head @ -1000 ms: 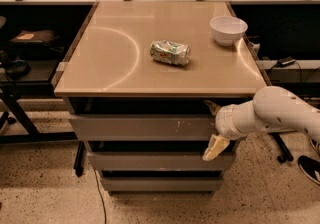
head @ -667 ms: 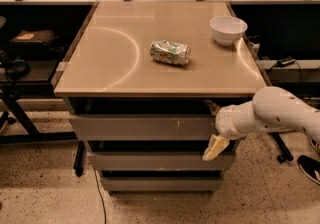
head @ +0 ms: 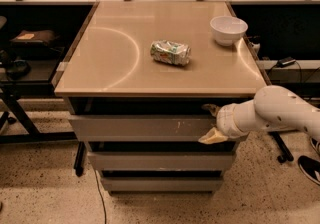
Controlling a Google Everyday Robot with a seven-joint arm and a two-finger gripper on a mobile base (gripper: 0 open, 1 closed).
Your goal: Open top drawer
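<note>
The top drawer point(head: 145, 128) is the widest grey front, right under the tan tabletop, with whitish scratch marks right of centre. Its front stands a little out from the cabinet, with a dark gap above it. My gripper point(head: 211, 123) is at the drawer front's right end. One finger point(head: 210, 109) sits over the front's top edge and the other point(head: 212, 137) under its bottom edge, and it is still closing on the drawer front. The white arm point(head: 280, 113) reaches in from the right.
Two narrower grey drawer fronts point(head: 160, 160) sit below. A crushed can point(head: 171, 52) and a white bowl point(head: 228, 29) rest on the tabletop point(head: 100, 68). Dark shelving stands at the left point(head: 25, 53), cables and a stand foot at the right point(head: 282, 155).
</note>
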